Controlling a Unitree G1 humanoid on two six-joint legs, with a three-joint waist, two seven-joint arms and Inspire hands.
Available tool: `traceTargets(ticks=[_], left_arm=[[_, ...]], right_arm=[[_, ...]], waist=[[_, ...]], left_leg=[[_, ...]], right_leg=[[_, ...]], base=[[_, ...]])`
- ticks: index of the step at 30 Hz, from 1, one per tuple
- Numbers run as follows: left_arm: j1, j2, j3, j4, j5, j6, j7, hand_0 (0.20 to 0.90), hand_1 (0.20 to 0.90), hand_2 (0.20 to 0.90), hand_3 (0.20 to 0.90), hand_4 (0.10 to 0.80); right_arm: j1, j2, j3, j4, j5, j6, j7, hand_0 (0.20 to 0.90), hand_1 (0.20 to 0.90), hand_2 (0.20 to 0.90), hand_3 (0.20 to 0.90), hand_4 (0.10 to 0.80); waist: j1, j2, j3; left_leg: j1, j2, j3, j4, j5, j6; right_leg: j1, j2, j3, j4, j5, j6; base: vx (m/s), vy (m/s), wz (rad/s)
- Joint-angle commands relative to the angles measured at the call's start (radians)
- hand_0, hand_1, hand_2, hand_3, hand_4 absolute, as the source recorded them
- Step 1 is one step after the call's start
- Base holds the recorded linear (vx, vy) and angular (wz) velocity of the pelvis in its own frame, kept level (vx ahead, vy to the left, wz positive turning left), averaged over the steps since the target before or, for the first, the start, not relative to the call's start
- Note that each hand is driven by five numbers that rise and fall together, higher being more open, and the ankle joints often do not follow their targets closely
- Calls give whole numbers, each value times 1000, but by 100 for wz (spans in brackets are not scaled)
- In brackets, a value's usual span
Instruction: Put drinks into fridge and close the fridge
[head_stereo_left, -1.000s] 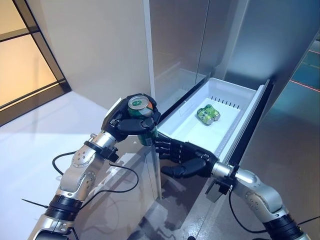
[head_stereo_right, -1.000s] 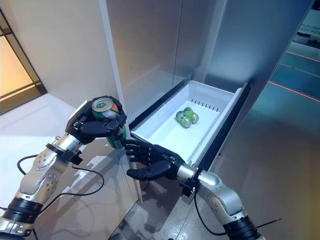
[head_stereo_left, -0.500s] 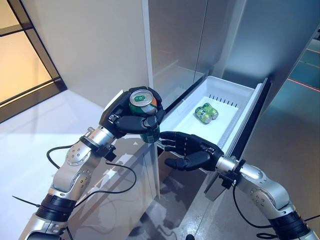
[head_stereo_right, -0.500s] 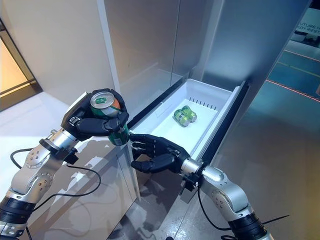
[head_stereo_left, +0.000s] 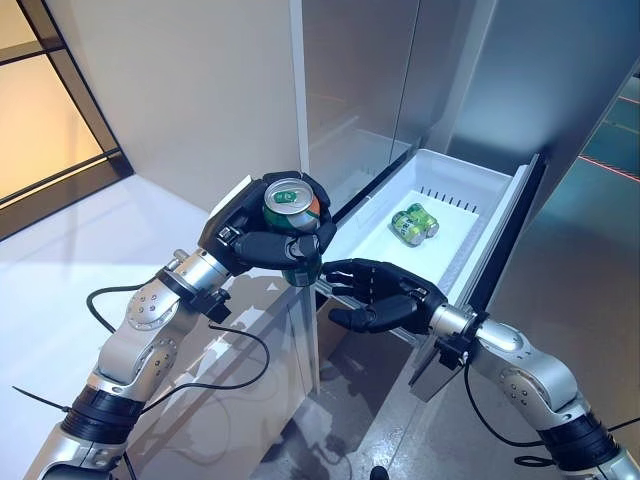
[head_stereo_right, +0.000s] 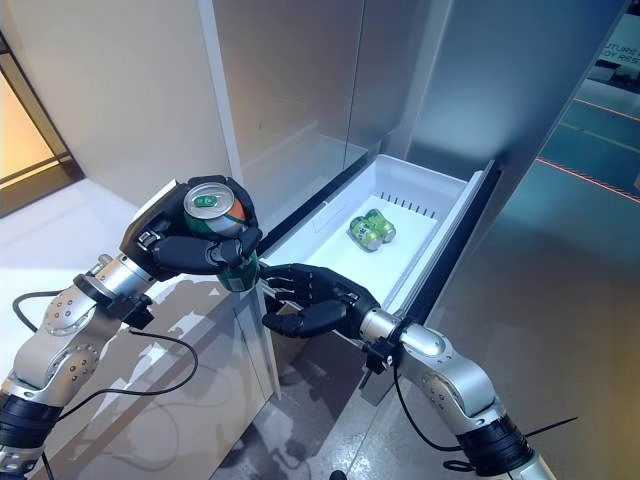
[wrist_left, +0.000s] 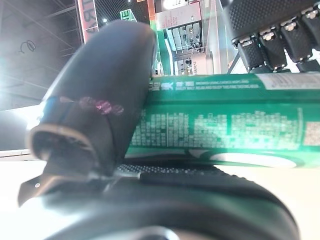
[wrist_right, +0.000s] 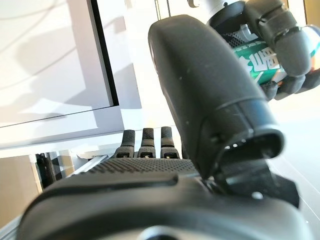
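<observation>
the left hand (head_stereo_left: 262, 238) grips a green can (head_stereo_left: 291, 203) upright, beside the open fridge drawer (head_stereo_left: 470, 192). the right hand (head_stereo_left: 385, 297) is open just below it. two cans (head_stereo_left: 414, 225) lie in the drawer.

green can (wrist_left: 225, 125) with fine white print, too small to read

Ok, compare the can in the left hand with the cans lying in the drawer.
The held can stands upright, top up, gripped by the left hand outside the drawer. The drawer cans lie on their sides, two together, untouched on the drawer floor. All are green.
</observation>
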Motion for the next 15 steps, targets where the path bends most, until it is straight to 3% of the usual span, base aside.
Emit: traceTargets(ticks=[1, 5, 15], left_arm=[[-240, 12, 15, -129, -123, -159, 23, 300, 300, 300, 200, 100], [-246, 13, 22, -106, -92, -155, 40, 300, 300, 300, 200, 100], [-241, 20, 48, -52, -44, -146, 76, 300, 300, 300, 200, 100]], right_arm=[[-178, 2, -16, -120, 160, -143, -5, 900, 900, 900, 900, 800], [-184, 23, -44, -122, 213, -164, -14, 900, 900, 900, 900, 800], [-182, 4, -86, -101, 139, -166, -15, 900, 900, 900, 900, 800]], waist=[[9, -18, -104], [7, -19, -103], [2, -18, -110]], left_leg=[[-19, -17, 121, 3, 5, 23], [-20, -19, 119, 3, 4, 23], [-26, -14, 131, 3, 7, 19]], right_leg=[[31, 11, 39, -3, -2, -5], [30, 12, 41, -3, -2, -5], [19, 14, 37, -3, 1, -3]], base=[[-35, -5, 0], [0, 0, 0], [-1, -1, 0]])
